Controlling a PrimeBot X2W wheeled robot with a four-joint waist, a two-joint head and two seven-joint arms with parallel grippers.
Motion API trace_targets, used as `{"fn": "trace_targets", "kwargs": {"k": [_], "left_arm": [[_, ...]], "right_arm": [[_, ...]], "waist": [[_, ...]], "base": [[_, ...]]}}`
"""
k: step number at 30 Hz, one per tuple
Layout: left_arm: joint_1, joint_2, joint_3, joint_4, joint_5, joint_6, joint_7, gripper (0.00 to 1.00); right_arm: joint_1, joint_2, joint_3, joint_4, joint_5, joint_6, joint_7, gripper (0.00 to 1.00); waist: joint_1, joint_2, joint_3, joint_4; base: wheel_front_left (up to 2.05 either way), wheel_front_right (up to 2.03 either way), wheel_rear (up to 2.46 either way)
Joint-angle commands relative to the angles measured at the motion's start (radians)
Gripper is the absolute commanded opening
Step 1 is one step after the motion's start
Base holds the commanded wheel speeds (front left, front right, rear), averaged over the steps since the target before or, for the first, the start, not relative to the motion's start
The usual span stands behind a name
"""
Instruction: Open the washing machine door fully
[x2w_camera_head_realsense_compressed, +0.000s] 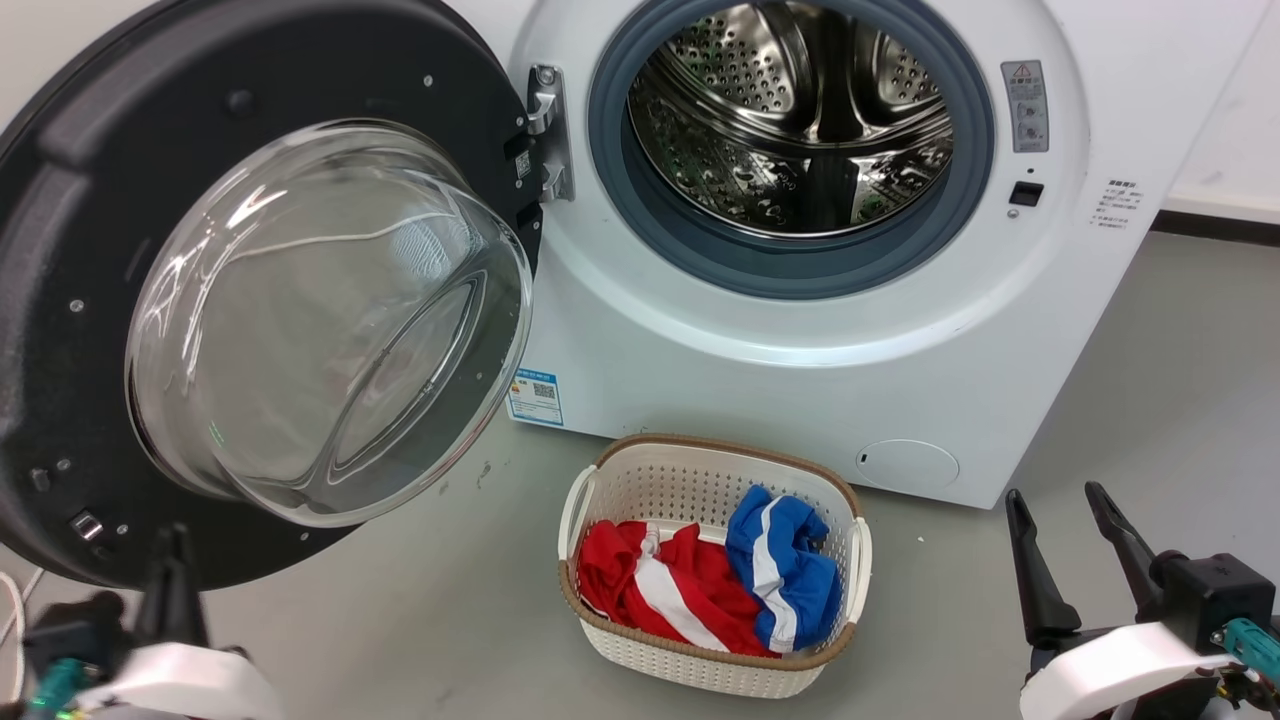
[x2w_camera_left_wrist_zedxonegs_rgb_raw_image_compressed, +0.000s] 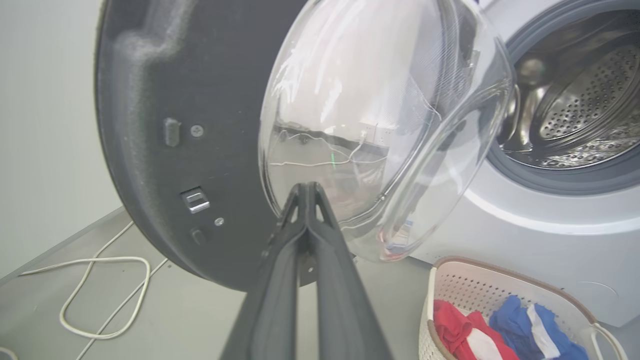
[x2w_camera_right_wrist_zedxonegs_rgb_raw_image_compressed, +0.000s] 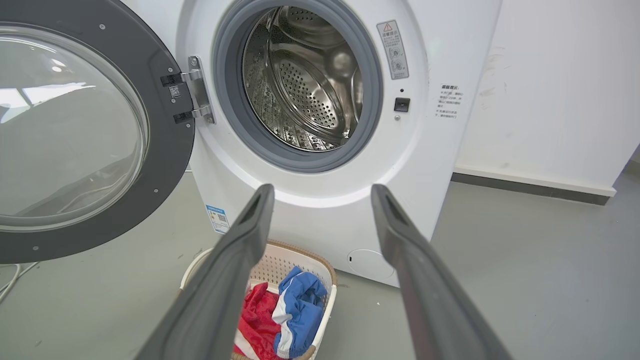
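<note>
Head view: washing machine door (x2w_camera_head_realsense_compressed: 330, 320) hangs wide open ahead of my left gripper (x2w_camera_left_wrist_zedxonegs_rgb_raw_image_compressed: 305, 190), fingers pressed together; right gripper (x2w_camera_head_realsense_compressed: 1055, 493) spread, empty.

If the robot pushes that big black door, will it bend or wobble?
Probably not: the door looks like stiff, thick plastic, so it should swing as one piece on its metal hinge. Its bulging glass bowl looks smooth, likely slippery and heavy.
</note>
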Motion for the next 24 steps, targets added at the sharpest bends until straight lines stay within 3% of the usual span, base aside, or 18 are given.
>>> {"fn": "trace_targets", "kwargs": {"k": [1, 10, 18, 19, 20, 24], "left_arm": [[0.034, -0.019, -0.026, -0.046, 0.013, 0.011, 0.01, 0.0], [0.096, -0.104, -0.163, -0.229, 0.049, 0.018, 0.073, 0.0], [0.022, -0.138, -0.243, -0.206, 0.067, -0.012, 0.087, 0.0], [0.015, -0.142, -0.25, -0.197, 0.07, -0.013, 0.086, 0.03], [0.009, -0.145, -0.255, -0.187, 0.072, -0.015, 0.085, 0.19], [-0.01, -0.149, -0.27, -0.153, 0.083, -0.016, 0.083, 0.49]], "right_arm": [[0.013, 0.006, -0.001, -0.006, -0.004, 0.0, 0.002, 1.0], [0.02, 0.009, 0.006, -0.016, -0.012, 0.0, 0.011, 1.0], [0.004, 0.001, 0.018, -0.011, -0.009, 0.0, 0.013, 1.0], [0.003, 0.001, 0.019, -0.011, -0.009, 0.0, 0.012, 1.0], [0.003, 0.001, 0.022, -0.01, -0.01, 0.0, 0.011, 1.0], [0.001, -0.005, 0.022, -0.001, -0.002, 0.0, 0.011, 1.0]], "waist": [[0.0, -0.0001, -0.009, -0.004], [0.0, -0.0001, -0.023, -0.047], [0.0, -0.0001, -0.015, -0.15], [0.0, -0.0001, -0.013, -0.166], [0.0, -0.0001, -0.013, -0.181], [0.0, -0.0001, -0.013, -0.24]], "base": [[0.0, 0.0, 0.0], [0.0, 0.0, 0.0], [0.0, 0.0, 0.0], [0.0, 0.0, 0.0], [0.0, 0.0, 0.0], [0.0, 0.0, 0.0]]}}
